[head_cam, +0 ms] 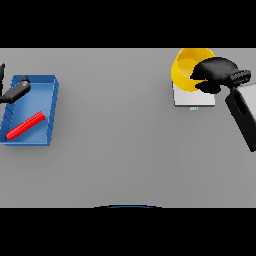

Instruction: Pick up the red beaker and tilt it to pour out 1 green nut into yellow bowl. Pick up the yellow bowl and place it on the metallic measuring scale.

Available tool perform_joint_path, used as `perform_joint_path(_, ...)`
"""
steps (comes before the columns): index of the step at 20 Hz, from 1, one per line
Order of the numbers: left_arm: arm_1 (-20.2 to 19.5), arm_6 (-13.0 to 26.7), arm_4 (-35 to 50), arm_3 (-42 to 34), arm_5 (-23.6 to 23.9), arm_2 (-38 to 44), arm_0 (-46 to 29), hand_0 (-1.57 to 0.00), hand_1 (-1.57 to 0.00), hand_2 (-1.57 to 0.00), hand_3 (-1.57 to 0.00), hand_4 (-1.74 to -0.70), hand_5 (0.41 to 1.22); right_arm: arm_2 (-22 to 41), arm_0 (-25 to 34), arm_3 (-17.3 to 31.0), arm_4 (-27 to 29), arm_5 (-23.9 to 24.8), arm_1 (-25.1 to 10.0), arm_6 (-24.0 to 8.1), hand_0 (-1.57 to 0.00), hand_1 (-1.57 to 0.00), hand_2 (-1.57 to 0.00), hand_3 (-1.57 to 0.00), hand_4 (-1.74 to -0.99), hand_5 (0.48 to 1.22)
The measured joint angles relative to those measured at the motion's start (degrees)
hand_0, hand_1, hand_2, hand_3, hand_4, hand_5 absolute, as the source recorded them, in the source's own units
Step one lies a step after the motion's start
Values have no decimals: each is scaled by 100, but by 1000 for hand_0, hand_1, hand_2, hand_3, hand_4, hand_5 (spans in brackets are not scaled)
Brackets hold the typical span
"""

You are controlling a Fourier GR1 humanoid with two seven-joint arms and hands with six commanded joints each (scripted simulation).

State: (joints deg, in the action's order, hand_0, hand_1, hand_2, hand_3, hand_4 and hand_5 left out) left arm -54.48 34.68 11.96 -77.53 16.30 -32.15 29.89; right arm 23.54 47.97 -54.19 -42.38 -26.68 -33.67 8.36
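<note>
R hand (214, 75) is curled round the far-right rim of the yellow bowl (188, 70), which sits tilted over the far edge of the metallic scale (193, 98), not flat on it. If let go now, bowl may tip or slide off the back w/ the nut; contents hidden. L hand (16, 92), fingers relaxed, idles far left over the blue tray (49, 84), red beaker (25, 125) lying in it.
</note>
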Motion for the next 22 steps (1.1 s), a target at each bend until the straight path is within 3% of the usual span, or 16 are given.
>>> perform_joint_path(9,-27,12,14,106,15,-111,129,1,1,1,1,-796,733,83,184,1363,-138,752,317,216,-1571,-1518,-1563,-1482,-1727,1221)
perform_joint_path(13,-12,-22,64,124,4,-87,101,1,1,1,1,-806,734,119,303,1796,-135,966,453,168,-1571,-1462,-1568,-1496,-1724,1221)
perform_joint_path(14,-59,-6,78,83,-9,-66,113,1,1,1,1,-806,734,121,344,1852,-109,959,431,307,-1548,-1420,-1568,-1481,-1721,1221)
perform_joint_path(16,-38,-38,60,87,-21,-88,123,1,1,1,1,-811,740,106,404,1985,-40,939,452,355,-1536,-1411,-1569,-1165,-1728,1221)
perform_joint_path(17,-67,0,69,16,-43,-88,161,1,1,1,1,-813,745,116,419,2054,-15,904,494,316,-1543,-1443,-1496,-1022,-1659,1221)
perform_joint_path(18,17,2,80,117,-45,-109,140,1,1,1,1,-812,745,95,441,2176,-1,891,546,304,-1525,-1350,-1348,-907,-1596,1134)
perform_joint_path(20,52,17,26,108,-9,-154,154,1,1,1,1,-815,744,58,508,2257,38,812,535,250,-975,-866,-954,-762,-1504,983)
perform_joint_path(22,62,25,43,155,3,-163,175,1,1,1,1,-809,742,51,504,2302,45,812,533,284,-624,-554,-694,-670,-1444,887)
